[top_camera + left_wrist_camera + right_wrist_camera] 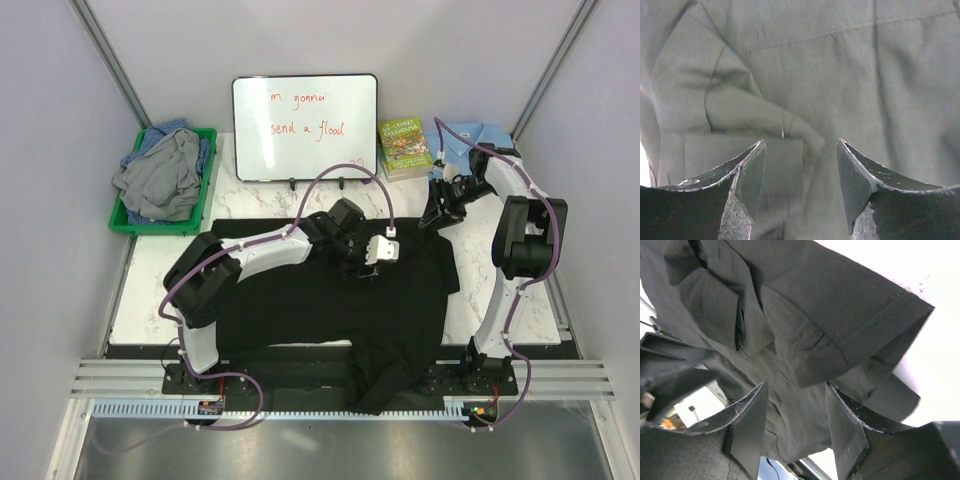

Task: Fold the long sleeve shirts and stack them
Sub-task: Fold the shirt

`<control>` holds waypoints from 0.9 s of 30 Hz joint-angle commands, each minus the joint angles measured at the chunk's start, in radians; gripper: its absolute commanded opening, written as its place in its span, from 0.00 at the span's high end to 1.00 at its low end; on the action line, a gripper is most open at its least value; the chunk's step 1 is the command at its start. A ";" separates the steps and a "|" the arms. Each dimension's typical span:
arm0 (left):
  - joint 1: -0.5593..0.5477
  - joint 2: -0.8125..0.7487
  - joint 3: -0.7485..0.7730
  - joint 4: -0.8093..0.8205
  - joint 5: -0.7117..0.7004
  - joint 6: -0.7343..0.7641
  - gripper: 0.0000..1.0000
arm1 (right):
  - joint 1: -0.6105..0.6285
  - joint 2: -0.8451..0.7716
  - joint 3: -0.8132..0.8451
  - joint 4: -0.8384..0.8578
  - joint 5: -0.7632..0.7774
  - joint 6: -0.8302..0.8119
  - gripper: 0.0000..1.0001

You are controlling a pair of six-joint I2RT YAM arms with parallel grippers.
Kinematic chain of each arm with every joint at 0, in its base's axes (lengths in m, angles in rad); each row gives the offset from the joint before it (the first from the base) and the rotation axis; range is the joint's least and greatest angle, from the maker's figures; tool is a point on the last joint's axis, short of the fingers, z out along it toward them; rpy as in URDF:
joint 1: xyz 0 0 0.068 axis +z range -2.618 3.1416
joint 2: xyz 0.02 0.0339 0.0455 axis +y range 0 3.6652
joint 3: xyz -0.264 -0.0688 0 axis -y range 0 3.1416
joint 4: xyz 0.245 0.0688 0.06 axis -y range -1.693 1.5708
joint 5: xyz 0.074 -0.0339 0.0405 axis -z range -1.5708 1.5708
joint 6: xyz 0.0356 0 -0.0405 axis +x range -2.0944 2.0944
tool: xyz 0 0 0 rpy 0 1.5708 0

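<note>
Shirt (330, 300), from above: black, spread across the middle of the table (500, 290), one part draped over the near edge at 6 o'clock.
Left gripper (380, 252), from above: low over the shirt's upper middle, toward 1 o'clock from the cloth's centre.
Right gripper (438, 212), from above: at the shirt's 2 o'clock corner, on or just over its edge; contact hard to tell from here.
Other shirts, from above: grey shirt (165, 175) heaped in the bin (205, 190) at 10 o'clock; blue shirt (470, 135) lying at 1 o'clock, behind the right arm.
Left wrist view: fingers (747, 170) parted, nothing between them; flat dark cloth with a seam (840, 30) and a soft crease underneath, not pinched.
Right wrist view: jaws parted with no cloth visibly clamped; the cuff (880, 325) of a folded sleeve beyond the tips toward 1 o'clock, rumpled layers right behind the gap.
Step in hand: probably the first fold of the black shirt, with both arms lining up a pinch and neither holding yet.
Next move: likely a drop onto the cloth and a firm close, right side on the sleeve near the cuff, left on the body; then a lift and carry of the sleeve inward toward 9 o'clock, without dragging the layers beneath.
</note>
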 commanded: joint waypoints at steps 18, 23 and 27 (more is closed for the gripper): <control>-0.058 0.196 0.154 0.064 -0.197 -0.024 0.71 | 0.000 0.028 -0.050 0.104 -0.070 0.077 0.48; -0.056 0.186 0.186 -0.005 -0.162 -0.011 0.98 | 0.002 0.034 -0.051 0.104 -0.069 0.075 0.47; -0.052 0.098 0.177 -0.072 -0.062 0.041 0.98 | 0.002 0.020 -0.050 0.104 -0.067 0.071 0.44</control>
